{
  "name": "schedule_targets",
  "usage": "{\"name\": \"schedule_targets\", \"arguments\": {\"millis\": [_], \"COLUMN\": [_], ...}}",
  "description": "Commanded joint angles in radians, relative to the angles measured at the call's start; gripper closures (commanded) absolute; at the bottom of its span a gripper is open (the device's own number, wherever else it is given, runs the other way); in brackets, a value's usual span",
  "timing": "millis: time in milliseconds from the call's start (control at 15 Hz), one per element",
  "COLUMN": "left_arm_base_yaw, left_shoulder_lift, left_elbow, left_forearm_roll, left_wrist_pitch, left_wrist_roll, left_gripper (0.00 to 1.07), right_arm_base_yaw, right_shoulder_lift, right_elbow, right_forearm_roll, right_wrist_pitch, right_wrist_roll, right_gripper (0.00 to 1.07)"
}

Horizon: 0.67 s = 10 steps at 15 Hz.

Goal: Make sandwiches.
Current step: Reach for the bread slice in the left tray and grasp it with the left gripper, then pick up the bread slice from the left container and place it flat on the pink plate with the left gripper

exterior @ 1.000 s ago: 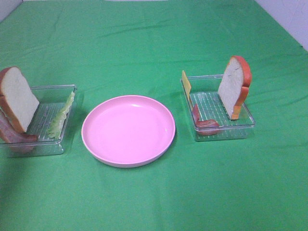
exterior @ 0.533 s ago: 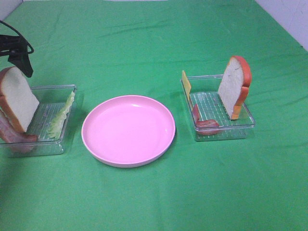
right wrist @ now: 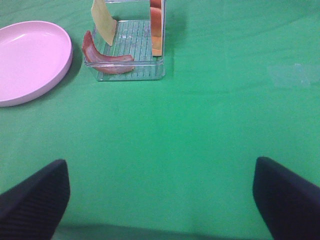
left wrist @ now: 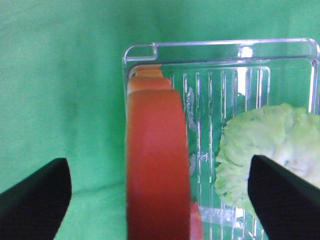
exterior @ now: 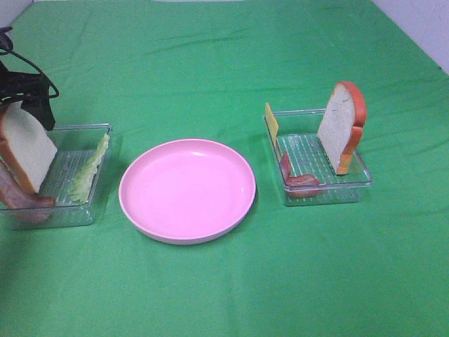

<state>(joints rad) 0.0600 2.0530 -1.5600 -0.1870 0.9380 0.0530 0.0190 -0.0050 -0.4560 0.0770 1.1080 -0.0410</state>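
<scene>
No stacked sandwich shows; the parts lie apart. A white bread slice with orange-brown crust stands in the left clear tray with pale lettuce and a bacon strip. My left gripper hangs open just above that slice; in the left wrist view its jaws straddle the crust, with the lettuce beside it. The pink plate is bare. My right gripper is open and empty over green cloth and does not show in the high view.
The right clear tray holds a standing bread slice, a yellow cheese slice and a bacon strip. The right wrist view shows this tray and the plate far ahead. Green cloth covers the table.
The left arm came into the high view from the left edge and moved right and down to just above the left bread slice. Nothing else moved.
</scene>
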Motion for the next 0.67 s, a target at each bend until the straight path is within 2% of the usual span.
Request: {"name": "schedule_targets", "arguments": {"millis": [67, 200, 267, 333, 467, 667], "left_arm_base_yaw": [-0.006, -0.006, -0.006, -0.006, -0.006, -0.006], "left_shoulder_lift": [0.001, 0.001, 0.000, -0.004, -0.007, -0.009], "left_elbow": [-0.007, -0.007, -0.007, -0.007, -0.008, -0.080], "left_forearm_roll": [-0.009, -0.010, -0.014, -0.023, -0.028, -0.034], "left_wrist_pitch": [0.002, 0.003, 0.003, 0.003, 0.003, 0.086], "left_wrist_roll": [-0.042, -0.060, -0.062, -0.062, -0.062, -0.069], "left_gripper": [0.43, 0.74, 0.98, 1.03, 1.04, 1.04], "right_arm_base_yaw": [-0.006, -0.006, -0.006, -0.006, -0.006, -0.006], "right_shoulder_lift": [-0.033, -0.033, -0.033, -0.033, -0.033, -0.033], "right_elbow": [0.003, 0.003, 0.003, 0.003, 0.003, 0.003], "right_forearm_roll": [0.002, 0.002, 0.002, 0.002, 0.002, 0.002], "right_wrist_pitch": [-0.007, -0.007, -0.007, -0.007, -0.007, -0.007], "right_wrist_roll": [0.003, 0.003, 0.003, 0.003, 0.003, 0.003], "right_gripper": [0.12, 0.12, 0.12, 0.12, 0.12, 0.12]}}
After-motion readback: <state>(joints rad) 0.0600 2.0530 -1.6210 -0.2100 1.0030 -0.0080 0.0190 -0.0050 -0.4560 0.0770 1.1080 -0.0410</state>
